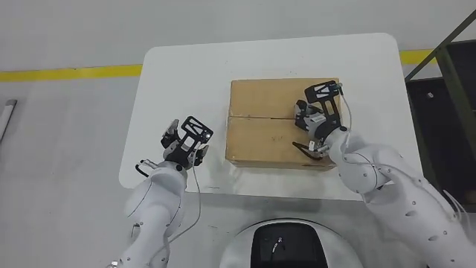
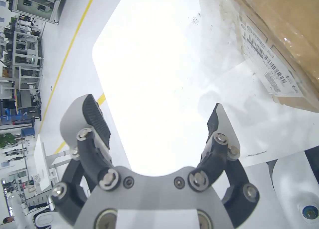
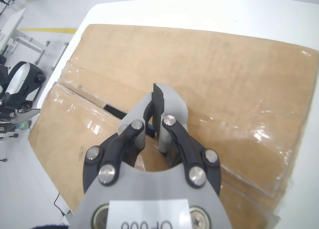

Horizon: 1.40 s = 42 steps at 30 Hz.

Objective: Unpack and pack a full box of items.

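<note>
A closed brown cardboard box [image 1: 275, 123] sits on the white table [image 1: 186, 67], its two top flaps meeting at a seam under clear tape. My right gripper [image 1: 303, 113] is shut and sits over the seam on the box's right part. In the right wrist view its fingertips [image 3: 157, 93] are pressed together just above the box [image 3: 224, 78], beside a small dark gap in the seam [image 3: 113, 110]. My left gripper [image 1: 184, 140] hangs open over bare table left of the box, holding nothing. In the left wrist view the left gripper [image 2: 153, 109] has the box [image 2: 286, 16] off to one side.
A white label [image 2: 264, 60] is stuck on the box's side that faces my left gripper. Bare table [image 2: 149, 53] lies left of and beyond the box. A dark metal frame [image 1: 446, 67] stands off the table's right side, and a yellow floor line [image 1: 67, 73] runs behind.
</note>
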### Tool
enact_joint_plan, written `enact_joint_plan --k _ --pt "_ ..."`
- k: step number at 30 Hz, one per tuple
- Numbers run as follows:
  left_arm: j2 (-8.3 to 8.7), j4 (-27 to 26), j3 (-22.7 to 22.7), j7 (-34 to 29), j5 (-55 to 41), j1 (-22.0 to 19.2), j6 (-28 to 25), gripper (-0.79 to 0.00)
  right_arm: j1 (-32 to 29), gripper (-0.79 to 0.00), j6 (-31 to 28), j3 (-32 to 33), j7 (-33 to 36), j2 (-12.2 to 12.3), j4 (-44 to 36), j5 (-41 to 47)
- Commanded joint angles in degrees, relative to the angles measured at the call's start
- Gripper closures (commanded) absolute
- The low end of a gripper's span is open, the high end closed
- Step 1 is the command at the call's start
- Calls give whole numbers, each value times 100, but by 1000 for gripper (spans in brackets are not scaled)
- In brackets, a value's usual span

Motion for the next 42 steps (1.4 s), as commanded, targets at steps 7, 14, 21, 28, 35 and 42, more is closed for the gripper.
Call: enact_joint_plan --k 7,14,21,28,35,42 --pt "-21 486 144 430 57 -59 206 -785 -59 0 24 85 130 -26 -62 -38" --pt "-74 1409 524 998 588 -377 689 -785 -80 0 131 76 253 -63 -96 -97" --pt "-129 1946 719 1262 534 -595 741 -785 -137 0 134 127 321 -86 -133 -155" --pt "-189 2323 851 1371 75 -729 613 -742 -156 0 152 146 359 -118 -135 -194" --pt "-252 2721 842 1452 -239 -958 941 0 -147 0 156 152 394 -153 -111 -207" --pt "-265 2730 831 1647 -101 -996 1099 0 -147 0 108 157 405 -186 -78 -211"
